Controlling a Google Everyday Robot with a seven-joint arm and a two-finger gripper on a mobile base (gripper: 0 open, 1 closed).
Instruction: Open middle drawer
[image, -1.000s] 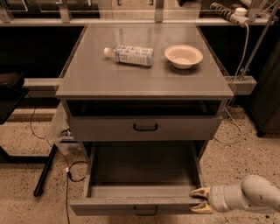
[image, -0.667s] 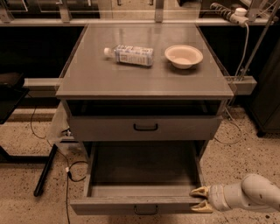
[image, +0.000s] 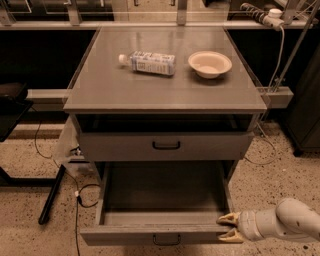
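The middle drawer (image: 160, 197) is pulled far out of the grey cabinet, showing its deep plain grey inside. Its front (image: 125, 236) carries a small black handle (image: 166, 240). My gripper (image: 230, 228) is at the right end of that front, coming in from the lower right on a white arm (image: 290, 222). Its two tan fingertips (image: 226, 218) stand apart, one behind and one ahead of the front's corner. I cannot tell whether they touch it. The gripper holds nothing.
The shallower drawer (image: 166, 145) above is shut. On the cabinet top (image: 100, 90) lie a plastic bottle (image: 148, 62) and a cream bowl (image: 210, 64). Cables (image: 80, 192) and a black bar (image: 50, 197) lie on the floor at the left.
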